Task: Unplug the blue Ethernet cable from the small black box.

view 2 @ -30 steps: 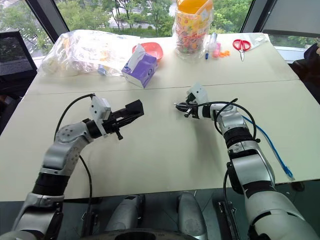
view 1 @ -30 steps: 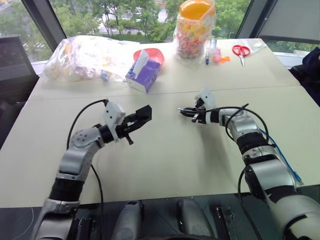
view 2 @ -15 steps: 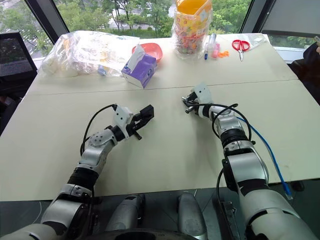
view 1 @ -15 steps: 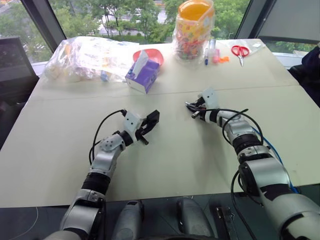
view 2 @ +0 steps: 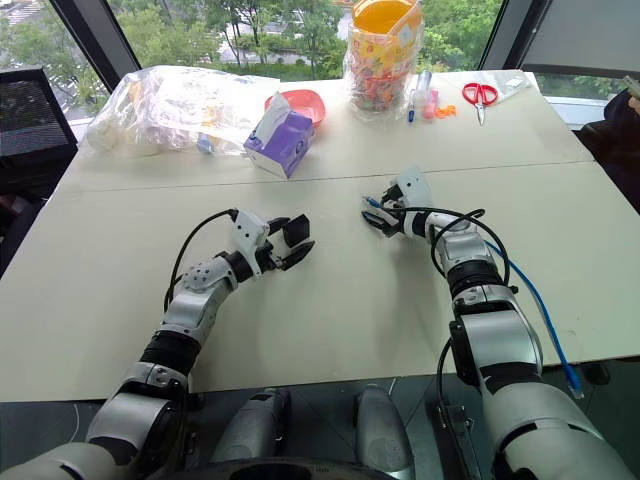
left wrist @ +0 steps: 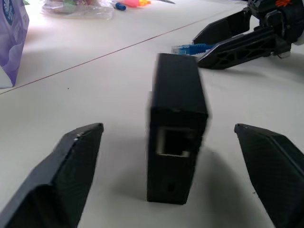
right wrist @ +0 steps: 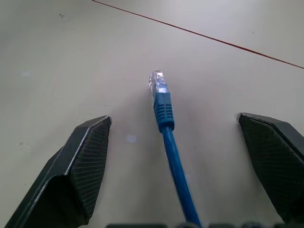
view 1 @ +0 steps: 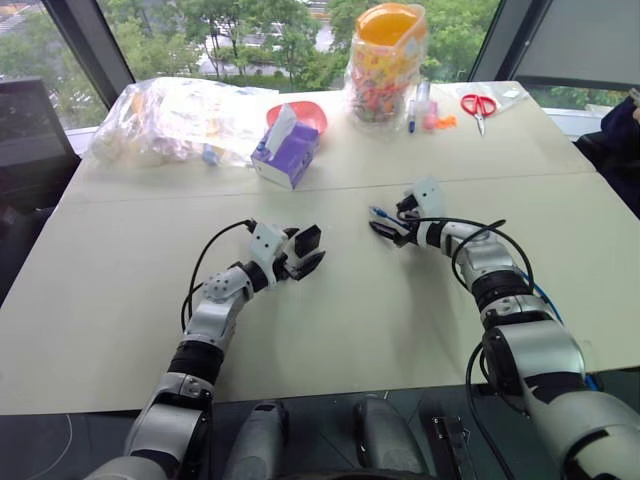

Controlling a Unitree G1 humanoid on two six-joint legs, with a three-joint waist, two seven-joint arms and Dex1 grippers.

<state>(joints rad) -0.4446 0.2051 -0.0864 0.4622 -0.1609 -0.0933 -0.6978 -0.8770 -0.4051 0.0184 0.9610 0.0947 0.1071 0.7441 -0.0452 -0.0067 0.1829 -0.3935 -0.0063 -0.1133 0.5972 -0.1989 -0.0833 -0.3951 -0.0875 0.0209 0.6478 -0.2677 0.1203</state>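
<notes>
The small black box [left wrist: 176,118] stands on the table between the fingers of my open left gripper [view 1: 306,251], apart from both. Its port faces the wrist camera and is empty. The blue Ethernet cable [right wrist: 167,128] lies free on the table, its clear plug [right wrist: 157,81] between the spread fingers of my open right gripper [view 1: 384,222] and touching neither. The left wrist view shows that plug [left wrist: 189,48] just past the box, beside the right gripper's fingers [left wrist: 237,50]. The rest of the cable [view 2: 535,300] trails back along my right arm and over the table's near edge.
At the back of the table stand a purple tissue box [view 1: 287,146], a clear plastic bag [view 1: 170,112] of items, a red bowl [view 1: 305,108], an orange-lidded jar [view 1: 388,62], pens [view 1: 421,102] and red scissors [view 1: 482,102]. A thin seam line [view 1: 150,190] crosses the table.
Both grippers have gone from shut to open. The left arm sank to the table and let go of the box; the right let go of the plug.
</notes>
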